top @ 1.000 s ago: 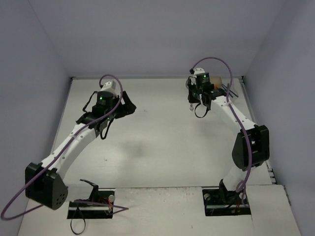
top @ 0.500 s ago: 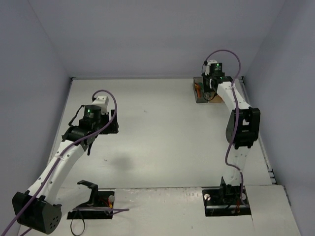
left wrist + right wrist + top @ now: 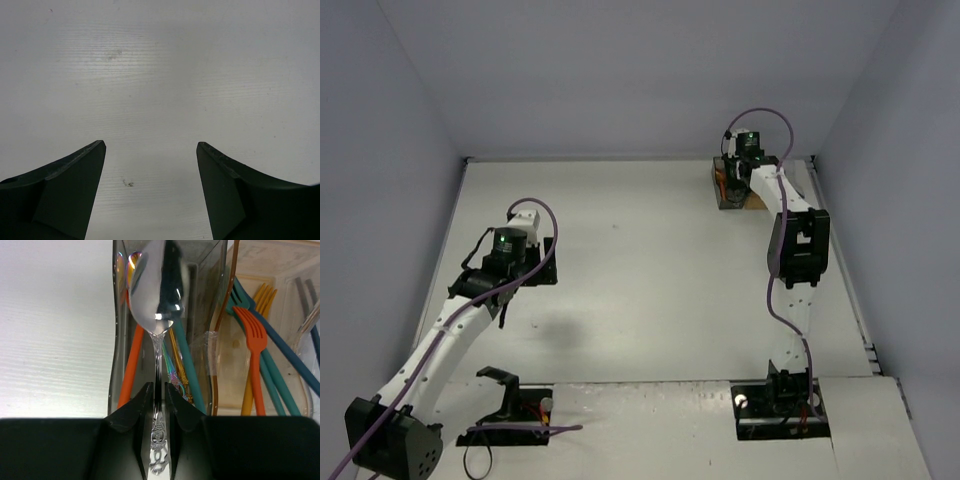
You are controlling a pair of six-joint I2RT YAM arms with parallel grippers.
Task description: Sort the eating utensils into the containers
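My right gripper (image 3: 159,392) is shut on the ornate handle of a shiny silver spoon (image 3: 157,295), its bowl pointing into the dark grey bin (image 3: 116,340). That bin holds orange, teal and gold handles. The orange-tan bin (image 3: 225,365) beside it holds an orange fork (image 3: 255,340), a teal fork (image 3: 240,295) and a yellow fork (image 3: 265,295). A clear bin (image 3: 305,315) at the right holds blue-grey pieces. In the top view the bins (image 3: 730,192) sit at the far right under my right gripper (image 3: 736,172). My left gripper (image 3: 151,150) is open and empty over bare table, also seen from above (image 3: 535,265).
Grey walls close in the white table (image 3: 640,280) on three sides. The bins stand near the back right corner. A black mount with cables (image 3: 505,410) sits at the near left and the right arm's base (image 3: 780,405) at the near right.
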